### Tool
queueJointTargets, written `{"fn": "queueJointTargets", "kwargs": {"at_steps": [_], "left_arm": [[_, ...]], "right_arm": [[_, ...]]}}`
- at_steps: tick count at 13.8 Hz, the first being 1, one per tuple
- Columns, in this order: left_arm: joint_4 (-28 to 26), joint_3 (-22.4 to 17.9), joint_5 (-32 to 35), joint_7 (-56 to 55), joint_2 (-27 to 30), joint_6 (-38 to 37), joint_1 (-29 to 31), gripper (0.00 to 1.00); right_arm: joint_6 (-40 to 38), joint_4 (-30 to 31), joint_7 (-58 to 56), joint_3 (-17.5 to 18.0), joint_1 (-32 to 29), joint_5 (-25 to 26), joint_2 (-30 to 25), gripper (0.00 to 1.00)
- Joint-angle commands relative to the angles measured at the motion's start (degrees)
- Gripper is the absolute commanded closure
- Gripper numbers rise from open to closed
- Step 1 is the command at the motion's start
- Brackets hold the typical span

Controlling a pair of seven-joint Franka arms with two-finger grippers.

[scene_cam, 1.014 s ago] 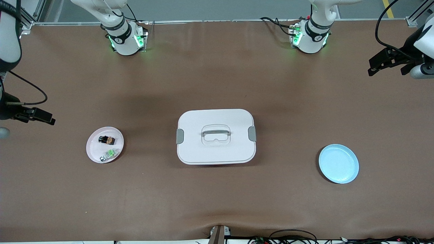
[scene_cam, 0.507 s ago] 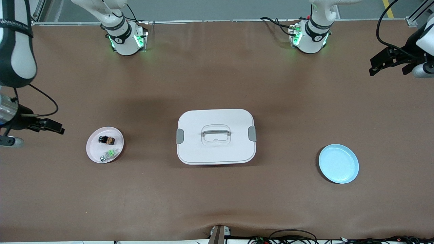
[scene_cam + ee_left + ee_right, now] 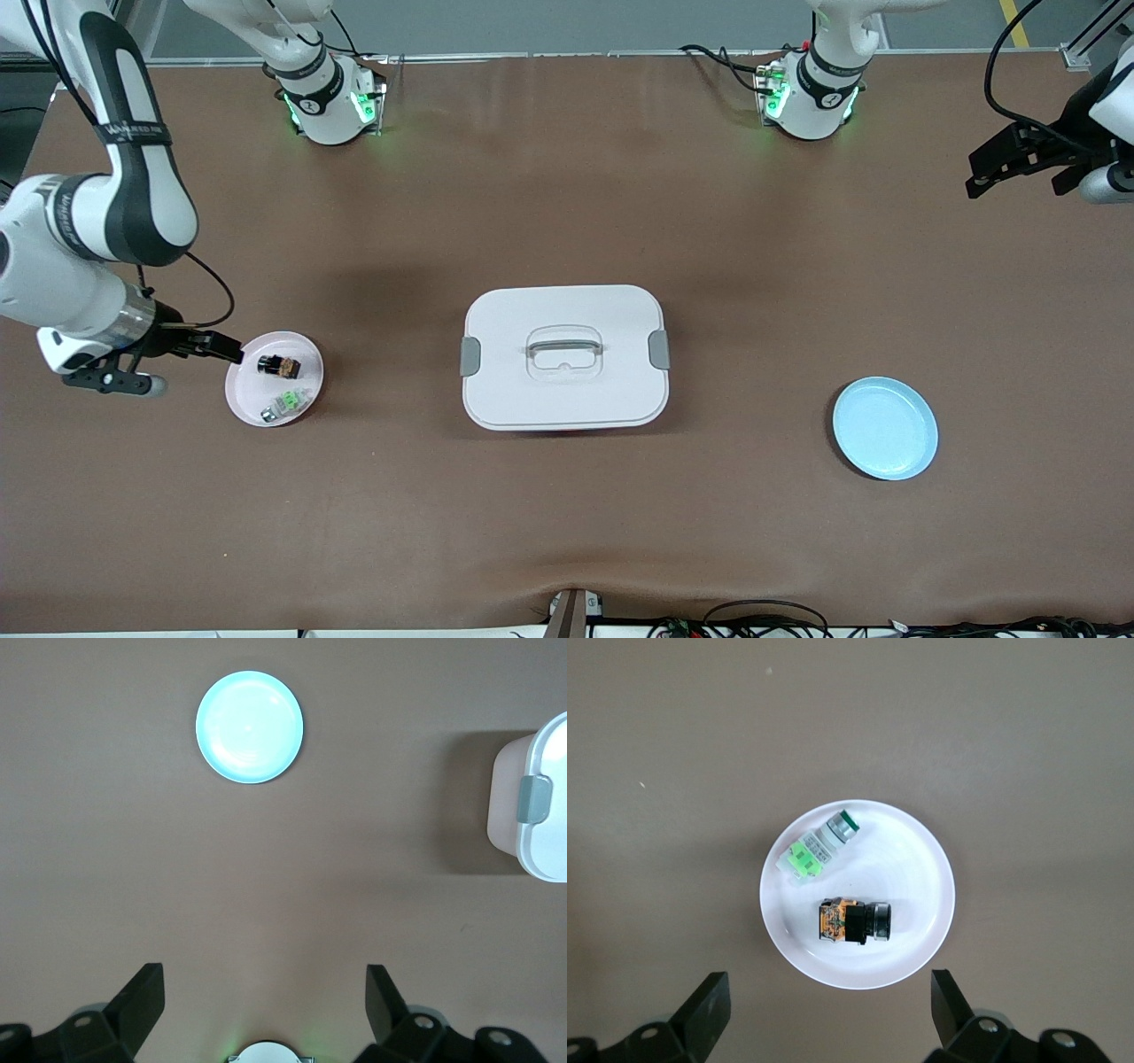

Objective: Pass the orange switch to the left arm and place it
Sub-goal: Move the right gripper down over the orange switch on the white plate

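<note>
A: Where does the orange switch (image 3: 279,365) sit?

B: In the lower left of the front view, lying on the pink plate (image 3: 248,403) beside the green-and-clear part (image 3: 285,404). Nothing touches it. The right wrist view shows both parts on that plate, the switch (image 3: 854,921) nearer the gripper's end of the frame.

A: And the right gripper (image 3: 221,349)?

B: It hangs over the plate's rim toward the right arm's end of the table. Its fingers (image 3: 709,1005) stand wide apart and hold nothing.

A: So nothing is done yet?

B: By my judgement the task is at its start. The pickup, the handover and the placing all remain. The box (image 3: 564,356) stands closed at the centre of the frame, between the pink plate and the blue plate (image 3: 884,428) at lower right, which is bare.

A: The left gripper (image 3: 1019,161)?

B: It waits at the upper right edge of the front view, over the table (image 3: 567,532), fingers (image 3: 385,997) spread and empty. Its wrist view shows the blue plate (image 3: 249,726) and one corner of the box (image 3: 536,806).
</note>
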State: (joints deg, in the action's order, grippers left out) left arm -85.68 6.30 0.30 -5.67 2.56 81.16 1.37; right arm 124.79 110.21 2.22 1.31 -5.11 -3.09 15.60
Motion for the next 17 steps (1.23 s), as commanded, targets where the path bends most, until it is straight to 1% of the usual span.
{"fn": "queueJointTargets", "kwargs": {"at_steps": [1,3,9,12,17], "left_arm": [[1.04,0.21,0.13,-0.04,-0.10,-0.91,0.21,0.00],[1.04,0.21,0.13,0.05,-0.10,-0.91,0.21,0.00],[1.04,0.21,0.13,-0.13,-0.54,-0.83,0.13,0.00],[1.04,0.21,0.14,-0.13,-0.63,-0.83,-0.05,0.00],[1.57,0.21,0.05,-0.22,-1.77,-0.13,-0.32,0.00]], "right_arm": [[3.87,3.07,0.77,-0.08,0.10,-0.33,1.26,0.00],[6.42,4.48,0.77,-0.17,0.28,-0.25,3.02,0.00],[9.50,4.92,0.77,-0.17,0.37,-0.16,7.50,0.00],[14.60,6.85,0.85,-0.08,0.37,-0.16,9.61,0.00],[14.87,6.77,0.94,-0.08,0.63,-0.16,11.46,0.00]]}}
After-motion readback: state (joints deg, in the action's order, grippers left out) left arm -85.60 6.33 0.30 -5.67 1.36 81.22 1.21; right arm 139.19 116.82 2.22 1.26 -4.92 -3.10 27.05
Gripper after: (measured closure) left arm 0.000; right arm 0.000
